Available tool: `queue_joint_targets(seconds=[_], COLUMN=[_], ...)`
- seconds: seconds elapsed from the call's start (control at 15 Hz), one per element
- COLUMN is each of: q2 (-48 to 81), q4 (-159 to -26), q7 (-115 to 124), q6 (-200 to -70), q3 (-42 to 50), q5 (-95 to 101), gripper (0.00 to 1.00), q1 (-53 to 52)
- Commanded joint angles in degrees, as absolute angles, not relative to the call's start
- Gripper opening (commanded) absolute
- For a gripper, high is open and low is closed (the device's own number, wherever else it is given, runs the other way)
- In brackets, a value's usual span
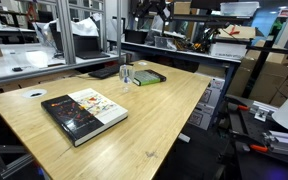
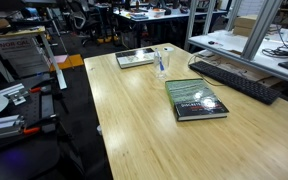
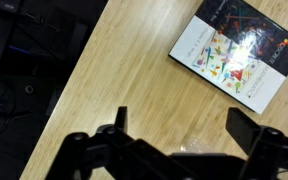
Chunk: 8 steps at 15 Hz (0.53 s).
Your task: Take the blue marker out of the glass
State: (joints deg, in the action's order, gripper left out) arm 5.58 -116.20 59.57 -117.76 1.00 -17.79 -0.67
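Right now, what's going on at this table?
A robot's gripper hangs open above the wooden table, holding nothing. The blue marker is in the glass, which stands next to a flat green book. A bigger book with a dark, colourful cover lies apart from them. The marker has not been taken out yet.

gripper (image 3: 184,135) spread wide; apparently high, pointing down

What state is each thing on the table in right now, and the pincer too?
blue marker: standing in the glass, not yet out.
glass: upright on the table, holding the marker.
dark book: closed, lying flat.
green book: lying flat beside the glass.
pincer: open, holding nothing.
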Motion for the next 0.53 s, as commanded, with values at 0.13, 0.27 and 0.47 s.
queue_joint_targets(seconds=[0.13,0.27,0.47], q2=[13.71,17.28,23.13], q4=[-108.07,-104.98,-100.25], q7=[55.63,52.86,50.19], q6=[-116.54,-116.32,-117.01], q3=[3.08,3.07,3.06], q5=[-23.70,-26.21,-28.32], gripper=[1.00,1.00,1.00], q1=[2.64,3.54,4.46])
